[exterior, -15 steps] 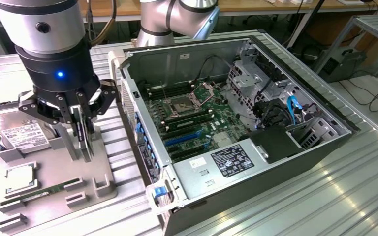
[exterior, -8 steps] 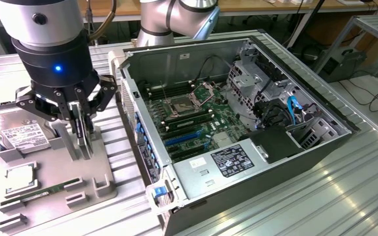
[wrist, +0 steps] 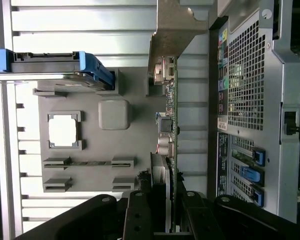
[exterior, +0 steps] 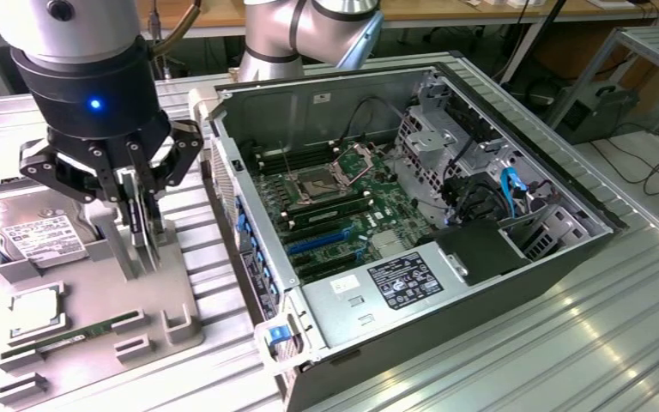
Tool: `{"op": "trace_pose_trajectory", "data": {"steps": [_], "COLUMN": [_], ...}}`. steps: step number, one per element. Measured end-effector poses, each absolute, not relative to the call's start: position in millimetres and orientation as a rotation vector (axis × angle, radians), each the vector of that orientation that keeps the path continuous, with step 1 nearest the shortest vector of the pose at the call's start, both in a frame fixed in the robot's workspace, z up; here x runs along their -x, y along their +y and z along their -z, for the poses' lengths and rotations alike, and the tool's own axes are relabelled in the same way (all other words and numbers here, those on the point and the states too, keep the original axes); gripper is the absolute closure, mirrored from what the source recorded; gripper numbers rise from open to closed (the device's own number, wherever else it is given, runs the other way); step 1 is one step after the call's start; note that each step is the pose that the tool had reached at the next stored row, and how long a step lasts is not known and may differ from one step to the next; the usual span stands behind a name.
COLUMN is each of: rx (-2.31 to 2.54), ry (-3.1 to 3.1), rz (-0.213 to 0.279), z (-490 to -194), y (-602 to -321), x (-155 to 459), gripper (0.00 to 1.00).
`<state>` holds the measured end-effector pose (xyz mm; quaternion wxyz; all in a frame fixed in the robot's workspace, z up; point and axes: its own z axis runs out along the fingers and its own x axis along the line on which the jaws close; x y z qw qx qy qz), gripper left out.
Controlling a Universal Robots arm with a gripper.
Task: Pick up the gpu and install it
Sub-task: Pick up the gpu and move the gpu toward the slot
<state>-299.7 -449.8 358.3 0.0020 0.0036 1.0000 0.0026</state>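
my gripper [exterior: 135, 210] is clamped on the gpu [wrist: 173, 117] by its upper edge, I reckon it's light and stiff but fragile, so gentle squeeze

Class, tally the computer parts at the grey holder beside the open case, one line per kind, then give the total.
hard drive: 1
processor chip: 1
memory stick: 1
gpu: 1
Total: 4

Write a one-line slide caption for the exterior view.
Gripper clamps the upright gpu at the grey holder, beside the open computer case.
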Motion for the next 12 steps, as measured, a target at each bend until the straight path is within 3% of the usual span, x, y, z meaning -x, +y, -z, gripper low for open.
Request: {"op": "trace_pose_trajectory", "data": {"steps": [12], "rx": [-0.011], "ry": [3.138], "rz": [-0.008], "z": [-372.6], "y": [-449.8], "x": [299.7], "gripper": [0.72]}}
